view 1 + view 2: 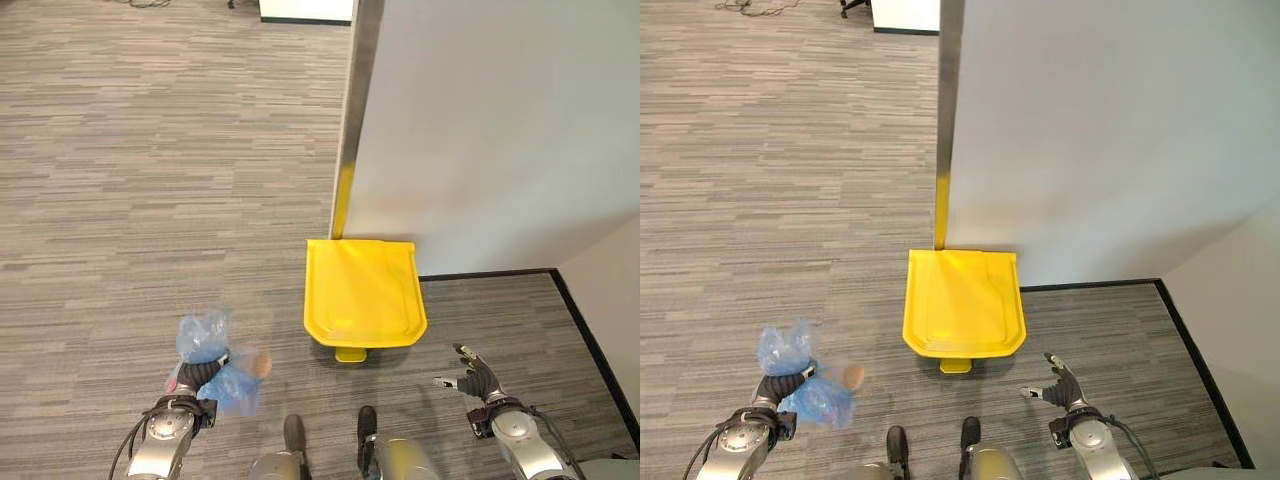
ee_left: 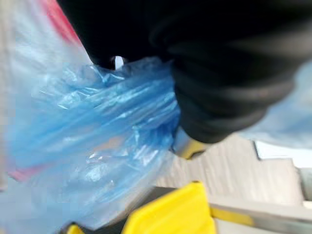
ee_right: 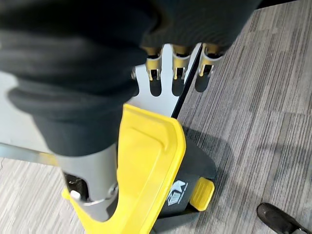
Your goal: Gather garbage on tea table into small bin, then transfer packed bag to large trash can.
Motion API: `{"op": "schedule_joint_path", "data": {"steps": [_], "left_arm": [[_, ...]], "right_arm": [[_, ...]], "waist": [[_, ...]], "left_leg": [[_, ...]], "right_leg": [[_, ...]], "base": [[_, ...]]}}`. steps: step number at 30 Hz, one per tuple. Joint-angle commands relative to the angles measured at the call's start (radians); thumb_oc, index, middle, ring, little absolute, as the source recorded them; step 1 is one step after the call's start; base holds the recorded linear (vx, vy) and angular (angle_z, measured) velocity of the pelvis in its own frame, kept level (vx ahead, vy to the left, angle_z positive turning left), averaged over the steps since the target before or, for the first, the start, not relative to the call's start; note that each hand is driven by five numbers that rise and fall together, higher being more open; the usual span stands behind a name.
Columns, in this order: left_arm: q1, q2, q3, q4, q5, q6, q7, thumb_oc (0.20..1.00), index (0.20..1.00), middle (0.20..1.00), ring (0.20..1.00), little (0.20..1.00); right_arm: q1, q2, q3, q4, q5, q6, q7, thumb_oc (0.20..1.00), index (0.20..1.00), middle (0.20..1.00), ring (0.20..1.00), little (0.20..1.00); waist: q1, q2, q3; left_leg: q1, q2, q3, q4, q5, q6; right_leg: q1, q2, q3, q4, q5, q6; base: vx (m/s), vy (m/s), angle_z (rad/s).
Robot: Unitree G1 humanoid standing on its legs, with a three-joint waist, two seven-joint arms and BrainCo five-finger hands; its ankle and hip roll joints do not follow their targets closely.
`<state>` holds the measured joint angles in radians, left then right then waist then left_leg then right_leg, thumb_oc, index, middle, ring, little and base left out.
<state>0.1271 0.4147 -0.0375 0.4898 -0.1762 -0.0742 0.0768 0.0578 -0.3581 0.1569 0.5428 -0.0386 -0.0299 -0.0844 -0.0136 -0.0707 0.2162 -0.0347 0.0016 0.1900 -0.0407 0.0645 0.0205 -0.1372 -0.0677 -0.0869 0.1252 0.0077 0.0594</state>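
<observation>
Blue bag (image 1: pixel 212 362), yellow-lidded trash can (image 1: pixel 364 293) (grey striped carpet (image 1: pixel 150 180))

Grey striped carpet floor (image 1: pixel 150 180) spreads wide; a white wall (image 1: pixel 500 130) with a metal corner strip (image 1: pixel 352 110) and dark skirting (image 1: pixel 490 273).

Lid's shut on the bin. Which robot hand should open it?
Neither; a foot on the pedal should. The right robot hand is open, empty and beside the bin, whose yellow lid is closed. The left robot hand is shut on the blue bag, so it can't lift anything.
</observation>
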Motion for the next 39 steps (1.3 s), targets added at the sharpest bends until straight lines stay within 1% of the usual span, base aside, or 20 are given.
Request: {"op": "schedule_joint_path", "data": {"steps": [1, 8, 12, 13, 14, 17, 18, 19, 20, 22, 23, 24, 25, 26, 27, 28, 31, 35, 37, 39], "left_arm": [[-0.022, 0.007, 0.011, -0.067, -0.009, -0.046, -0.008, 0.2, 0.2, 0.2, 0.2, 0.2], [-0.013, 0.006, 0.01, -0.069, 0.001, -0.038, -0.015, 0.2, 0.2, 0.2, 0.2, 0.2], [-0.022, 0.023, 0.01, -0.072, 0.003, -0.039, -0.01, 0.2, 0.2, 0.2, 0.2, 0.2], [-0.026, 0.029, 0.009, -0.072, 0.008, -0.037, -0.01, 0.2, 0.2, 0.2, 0.2, 0.2], [-0.033, 0.04, 0.011, -0.079, 0.013, -0.036, -0.012, 0.2, 0.2, 0.2, 0.2, 0.2], [-0.04, 0.044, 0.012, -0.077, 0.016, -0.038, -0.01, 0.2, 0.2, 0.2, 0.2, 0.2], [-0.042, 0.048, 0.012, -0.079, 0.017, -0.038, -0.011, 0.2, 0.2, 0.2, 0.2, 0.2], [-0.044, 0.05, 0.011, -0.076, 0.017, -0.039, -0.011, 0.2, 0.2, 0.2, 0.2, 0.2], [-0.053, 0.049, 0.01, -0.067, 0.018, -0.041, -0.008, 0.2, 0.2, 0.2, 0.2, 0.2], [-0.063, 0.047, 0.01, -0.06, 0.02, -0.043, -0.008, 0.2, 0.2, 0.2, 0.2, 0.2], [-0.063, 0.047, 0.01, -0.06, 0.02, -0.043, -0.008, 0.2, 0.2, 0.2, 0.2, 0.2], [-0.069, 0.046, 0.008, -0.061, 0.025, -0.044, -0.009, 0.2, 0.2, 0.2, 0.2, 0.2], [-0.069, 0.045, 0.007, -0.061, 0.025, -0.044, -0.009, 0.2, 0.2, 0.2, 0.2, 0.2], [-0.076, 0.045, -0.002, -0.062, 0.033, -0.046, -0.011, 0.2, 0.2, 0.2, 0.2, 0.2], [-0.072, 0.043, -0.005, -0.063, 0.045, -0.045, -0.019, 0.2, 0.2, 0.2, 0.2, 0.2], [-0.074, 0.043, -0.003, -0.056, 0.043, -0.047, -0.016, 0.2, 0.2, 0.2, 0.2, 0.2], [-0.072, 0.035, 0.0, -0.04, 0.036, -0.046, -0.01, 0.2, 0.2, 0.2, 0.2, 0.2], [-0.071, 0.04, 0.02, -0.03, 0.026, -0.047, -0.008, 0.2, 0.2, 0.2, 0.2, 0.2], [-0.067, 0.042, 0.026, -0.017, 0.026, -0.052, -0.011, 0.2, 0.2, 0.2, 0.2, 0.2], [-0.062, 0.038, 0.021, -0.011, 0.037, -0.048, -0.02, 0.2, 0.2, 0.2, 0.2, 0.2]], "right_arm": [[-0.031, -0.039, -0.006, -0.023, 0.014, -0.021, -0.023, 1.0, 1.0, 1.0, 1.0, 1.0], [-0.03, -0.042, -0.009, -0.026, 0.009, -0.017, -0.021, 1.0, 1.0, 1.0, 1.0, 1.0], [-0.045, -0.042, -0.001, -0.028, 0.001, -0.011, -0.02, 1.0, 1.0, 1.0, 1.0, 1.0], [-0.051, -0.04, 0.0, -0.03, -0.004, -0.008, -0.018, 1.0, 1.0, 1.0, 1.0, 1.0], [-0.058, -0.032, 0.001, -0.043, -0.005, -0.011, -0.016, 1.0, 1.0, 1.0, 1.0, 1.0], [-0.064, -0.031, 0.001, -0.044, -0.005, -0.01, -0.015, 1.0, 1.0, 1.0, 1.0, 1.0], [-0.066, -0.033, 0.0, -0.049, -0.002, -0.009, -0.017, 1.0, 1.0, 1.0, 1.0, 1.0], [-0.068, -0.034, 0.001, -0.051, -0.001, -0.01, -0.017, 1.0, 1.0, 1.0, 1.0, 1.0], [-0.07, -0.036, -0.002, -0.049, 0.0, -0.009, -0.019, 1.0, 1.0, 1.0, 1.0, 1.0], [-0.067, -0.039, -0.004, -0.046, 0.0, -0.01, -0.021, 1.0, 1.0, 1.0, 1.0, 1.0], [-0.068, -0.04, -0.004, -0.046, 0.0, -0.01, -0.021, 1.0, 1.0, 1.0, 1.0, 1.0], [-0.061, -0.046, -0.013, -0.048, -0.002, -0.009, -0.024, 1.0, 1.0, 1.0, 1.0, 1.0], [-0.061, -0.047, -0.014, -0.048, -0.002, -0.009, -0.024, 1.0, 1.0, 1.0, 1.0, 1.0], [-0.049, -0.053, -0.021, -0.05, 0.003, -0.012, -0.031, 1.0, 1.0, 1.0, 1.0, 1.0], [-0.027, -0.06, -0.042, -0.051, 0.013, -0.013, -0.031, 1.0, 1.0, 1.0, 1.0, 1.0], [-0.027, -0.065, -0.049, -0.047, 0.017, -0.014, -0.031, 1.0, 1.0, 1.0, 1.0, 1.0], [-0.021, -0.069, -0.075, -0.042, 0.038, -0.015, -0.045, 1.0, 1.0, 1.0, 1.0, 1.0], [0.001, -0.071, -0.151, -0.044, 0.087, -0.031, -0.076, 1.0, 1.0, 1.0, 1.0, 1.0], [0.005, -0.066, -0.17, -0.023, 0.113, -0.037, -0.08, 1.0, 1.0, 1.0, 1.0, 1.0], [0.0, -0.044, -0.144, 0.004, 0.108, -0.029, -0.06, 1.0, 1.0, 1.0, 1.0, 1.0]], "waist": [[0.005, -0.009, -0.03], [0.009, -0.015, -0.04], [0.019, -0.02, -0.028], [0.019, -0.016, -0.021], [0.013, -0.007, -0.002], [0.007, -0.007, 0.013], [-0.003, -0.006, 0.024], [-0.011, -0.006, 0.031], [-0.026, -0.007, 0.039], [-0.038, -0.01, 0.043], [-0.039, -0.01, 0.043], [-0.043, -0.02, 0.041], [-0.047, -0.015, 0.041], [-0.054, -0.015, 0.032], [-0.064, -0.022, 0.014], [-0.071, -0.019, 0.013], [-0.085, -0.015, 0.002], [-0.109, 0.004, -0.012], [-0.118, 0.01, -0.028], [-0.122, 0.011, -0.034]], "left_leg": [[-0.021, -0.013, -0.076, 0.11, -0.152, -0.036], [-0.009, -0.015, -0.076, 0.126, -0.172, -0.031], [-0.05, -0.041, -0.103, 0.172, -0.191, -0.019], [-0.054, -0.054, -0.116, 0.17, -0.196, -0.008], [-0.039, -0.066, -0.119, 0.164, -0.203, 0.009], [-0.007, -0.075, -0.117, 0.154, -0.215, 0.01], [0.033, -0.084, -0.119, 0.142, -0.231, 0.013], [0.048, -0.09, -0.125, 0.14, -0.237, 0.014], [0.076, -0.102, -0.14, 0.142, -0.254, 0.014], [0.09, -0.118, -0.154, 0.159, -0.274, 0.011], [0.09, -0.118, -0.155, 0.159, -0.274, 0.011], [0.102, -0.141, -0.172, 0.178, -0.292, 0.01], [0.101, -0.137, -0.177, 0.185, -0.298, 0.01], [0.116, -0.143, -0.199, 0.185, -0.317, 0.008], [0.118, -0.167, -0.234, 0.207, -0.335, 0.012], [0.117, -0.169, -0.243, 0.23, -0.346, 0.009], [0.107, -0.167, -0.25, 0.258, -0.368, 0.012], [0.107, -0.154, -0.243, 0.238, -0.364, 0.003], [0.123, -0.147, -0.228, 0.2, -0.358, 0.005], [0.141, -0.145, -0.222, 0.172, -0.355, 0.009]], "right_leg": [[0.042, 0.006, -0.021, -0.056, -0.056, 0.036], [0.082, -0.005, -0.031, -0.092, -0.048, 0.043], [0.051, -0.021, -0.004, -0.064, -0.044, 0.061], [0.02, -0.03, 0.009, -0.01, -0.043, 0.074], [-0.048, -0.038, 0.024, 0.119, -0.032, 0.09], [-0.099, -0.036, 0.008, 0.144, -0.012, 0.087], [-0.146, -0.042, -0.034, 0.112, 0.024, 0.086], [-0.172, -0.036, -0.043, 0.094, 0.043, 0.089], [-0.197, -0.022, -0.072, 0.02, 0.058, 0.102], [-0.21, -0.009, -0.101, -0.044, 0.066, 0.107], [-0.209, -0.009, -0.101, -0.044, 0.066, 0.107], [-0.227, -0.005, -0.111, -0.07, 0.077, 0.11], [-0.222, -0.002, -0.118, -0.073, 0.077, 0.11], [-0.2, 0.014, -0.088, -0.105, 0.071, 0.103], [-0.194, 0.015, -0.035, -0.109, 0.107, 0.081], [-0.203, 0.012, -0.02, -0.094, 0.124, 0.083], [-0.203, 0.007, -0.01, -0.081, 0.128, 0.078], [-0.213, 0.017, -0.009, -0.062, 0.119, 0.071], [-0.212, 0.025, -0.01, -0.072, 0.126, 0.078], [-0.21, 0.024, -0.006, -0.084, 0.139, 0.088]], "base": [[0.08, -0.027, 0.13], [0.06, 0.014, 0.09], [-0.01, 0.154, -0.09], [0.0, 0.337, -0.17], [0.03, 0.329, -0.23], [0.09, 0.13, -0.24], [0.14, 0.062, 0.12], [0.27, 0.105, 0.12], [0.23, 0.077, 0.17], [0.19, 0.046, 0.19], [0.19, 0.019, 0.26], [0.13, 0.006, 0.16], [0.25, -0.008, 0.37], [0.24, -0.022, 0.6], [0.32, -0.042, 0.93], [0.24, -0.047, 0.83], [0.17, -0.041, 0.65], [0.08, -0.011, 0.01], [0.01, 0.013, -0.04], [0.0, 0.036, -0.2]]}}
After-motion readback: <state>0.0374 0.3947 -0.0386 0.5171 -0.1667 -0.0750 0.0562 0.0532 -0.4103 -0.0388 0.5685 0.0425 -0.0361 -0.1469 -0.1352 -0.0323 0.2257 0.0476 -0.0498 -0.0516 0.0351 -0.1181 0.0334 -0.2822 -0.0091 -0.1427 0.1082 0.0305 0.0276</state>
